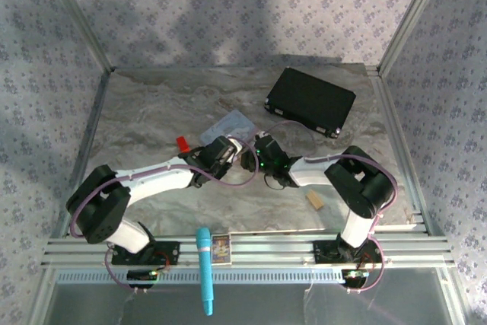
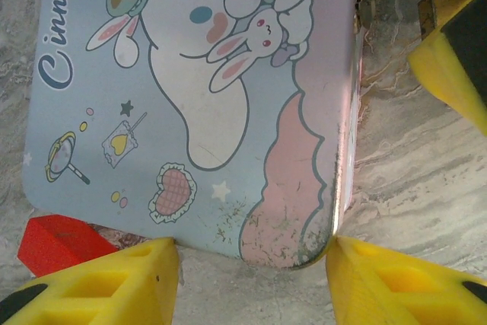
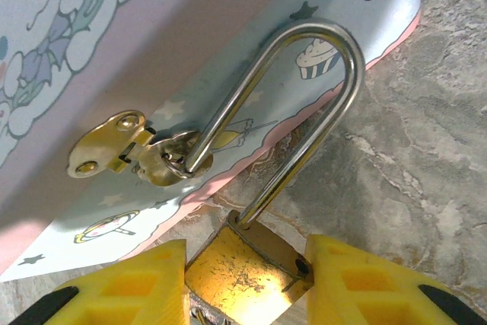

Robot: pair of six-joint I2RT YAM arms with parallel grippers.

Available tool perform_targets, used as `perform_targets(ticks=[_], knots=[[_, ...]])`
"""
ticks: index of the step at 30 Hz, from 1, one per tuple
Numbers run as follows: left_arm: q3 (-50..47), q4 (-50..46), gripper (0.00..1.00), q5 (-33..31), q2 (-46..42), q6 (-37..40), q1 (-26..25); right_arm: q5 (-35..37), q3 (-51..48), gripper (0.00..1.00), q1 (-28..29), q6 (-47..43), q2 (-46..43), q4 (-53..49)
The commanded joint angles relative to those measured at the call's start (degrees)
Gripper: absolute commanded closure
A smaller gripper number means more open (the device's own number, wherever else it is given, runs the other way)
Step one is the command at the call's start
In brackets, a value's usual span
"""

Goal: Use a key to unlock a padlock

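Padlock [image 3: 236, 279]: brass body sits low in the right wrist view, just off the pale blue cartoon tin [image 2: 190, 112], above the marble table [image 2: 426, 173]. Its steel shackle [image 3: 335, 104] arches up over the tin's side. One leg runs into the top of the body. The other leg threads the loop of the tin's brass hasp [image 3: 114, 150], and I can't tell if that leg is seated in the body.

Right gripper [image 3: 246, 260]: yellow fingers on either side of the brass body, still part open, so I call it lined up around the padlock, not yet pinching it. A bit of silvery metal shows under the body at the frame edge; can't tell what it is.

Left gripper [image 2: 251, 253]: fingers [image 2: 114, 287] part shut and gripping the tin's near corner. The tin's near corner lies between the tips, and the tin's near edge is just beside them. A small red piece [image 2: 61, 241] lies on the table against the tin's near left corner, right by my left finger.

From the top camera both arms reach in to the middle of the table and the two grippers meet at the tin, left one on its near side, right one at its right edge. A black case [image 1: 310, 102] lies well apart, far right. A tan block [image 1: 315, 200] sits near the right arm.
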Motion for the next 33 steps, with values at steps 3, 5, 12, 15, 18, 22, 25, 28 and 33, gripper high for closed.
perform_targets(ticks=[3,5,12,15,18,22,25,28,33], knots=[[-0.53,-2.16,0.47,3.03,-0.25,-1.17,-0.13,-2.45,-0.58,0.62,-1.08,4.36,-1.52,3.8],[-0.49,-2.04,0.47,3.36,0.22,-1.51,-0.18,-2.76,-0.34,0.62,-1.38,5.7,-1.35,5.21],[0.38,-3.92,0.47,2.56,1.06,-1.96,-0.87,-1.79,0.94,0.62,-2.11,6.19,-2.71,2.56],[0.18,-3.64,0.47,2.89,0.78,-2.31,-0.91,-3.66,0.57,0.62,-3.68,8.51,-2.18,2.16],[0.13,-3.54,0.47,2.95,0.91,-2.54,-0.95,-3.84,-0.57,0.63,-4.72,9.74,-2.32,3.31],[0.82,-4.09,0.47,2.33,0.91,-3.17,-0.91,-3.39,1.15,0.62,-4.61,7.66,-2.38,-3.65],[1.41,-4.26,0.47,1.86,0.59,-4.11,-0.86,-3.46,0.55,0.62,-4.56,6.83,-2.25,-7.63],[1.43,-3.78,0.47,1.81,0.36,-4.78,-0.73,-3.88,-1.55,0.62,-5.06,7.08,-2.42,-8.93],[1.14,-3.04,0.47,2.6,0.23,-4.79,-0.87,-7.22,-5.39,0.62,-7.02,9.6,-2.72,-3.26]])
